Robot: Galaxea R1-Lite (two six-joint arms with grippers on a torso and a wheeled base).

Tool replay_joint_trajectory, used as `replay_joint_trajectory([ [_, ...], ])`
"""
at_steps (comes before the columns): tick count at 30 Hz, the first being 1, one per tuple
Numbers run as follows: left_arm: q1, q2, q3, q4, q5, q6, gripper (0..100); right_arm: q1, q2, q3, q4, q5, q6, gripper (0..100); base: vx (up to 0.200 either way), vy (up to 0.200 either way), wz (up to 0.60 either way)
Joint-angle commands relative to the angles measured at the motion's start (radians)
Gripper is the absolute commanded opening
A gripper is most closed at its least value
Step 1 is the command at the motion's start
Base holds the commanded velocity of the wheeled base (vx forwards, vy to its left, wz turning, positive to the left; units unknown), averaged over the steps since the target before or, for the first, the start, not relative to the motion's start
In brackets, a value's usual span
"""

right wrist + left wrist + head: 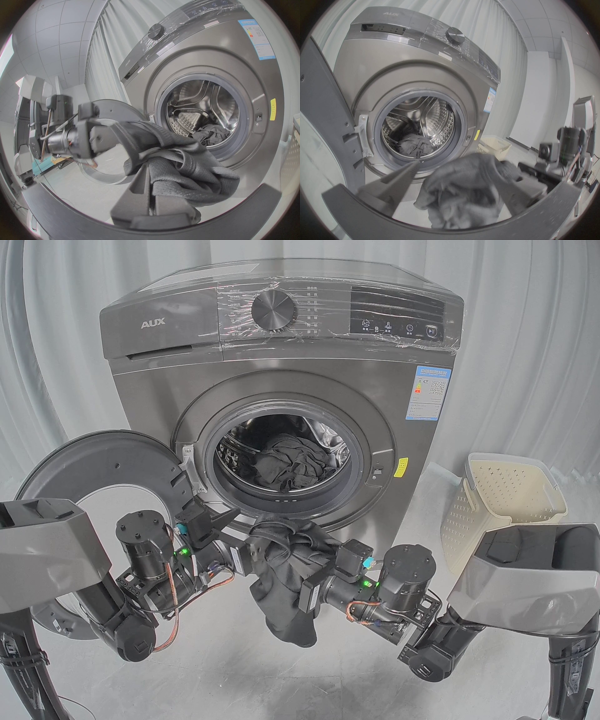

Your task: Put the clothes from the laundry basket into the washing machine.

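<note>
Door: The door (106,459) of the washing machine (281,371) is swung fully open, at about 8 o'clock from the drum mouth.
Left gripper: My left gripper (250,530) sits just below the drum mouth. Its jaws are spread wide, with cloth bunched against one of them; I cannot tell whether it truly grips.
Dark garment: I have the dark garment (284,596) slung between both grippers at 6 o'clock from the drum mouth, its tail hanging above the floor (219,665).
Drum: There are dark clothes (290,462) heaped inside, low in the drum.
Right gripper: My right gripper (155,187) has its jaws pinched narrow on the dark garment.
Laundry basket: I see the cream laundry basket (506,490) standing on the floor at 3 o'clock from the washing machine, just beside it.
</note>
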Motion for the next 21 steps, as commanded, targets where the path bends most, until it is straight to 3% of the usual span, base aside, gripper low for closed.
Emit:
replay_joint_trajectory([
  [1, 0.005, 0.015, 0.046, -0.006, 0.000, 0.018, 100, -0.030, -0.004, -0.036, -0.004, -0.004, -0.004, 0, 0.000, 0.000, 0.00],
  [8, 0.000, 0.029, 0.118, -0.006, -0.005, 0.084, 100, -0.079, 0.007, -0.102, 0.000, -0.001, -0.007, 0, 0.000, 0.000, 0.00],
  [13, -0.006, 0.055, 0.126, -0.006, -0.039, 0.097, 100, -0.075, -0.001, -0.107, 0.000, -0.001, -0.006, 0, 0.000, 0.000, 0.00],
  [21, -0.020, 0.123, 0.046, -0.008, -0.046, 0.097, 100, -0.059, -0.007, -0.104, 0.002, -0.001, -0.007, 0, 0.000, 0.000, 0.00],
])
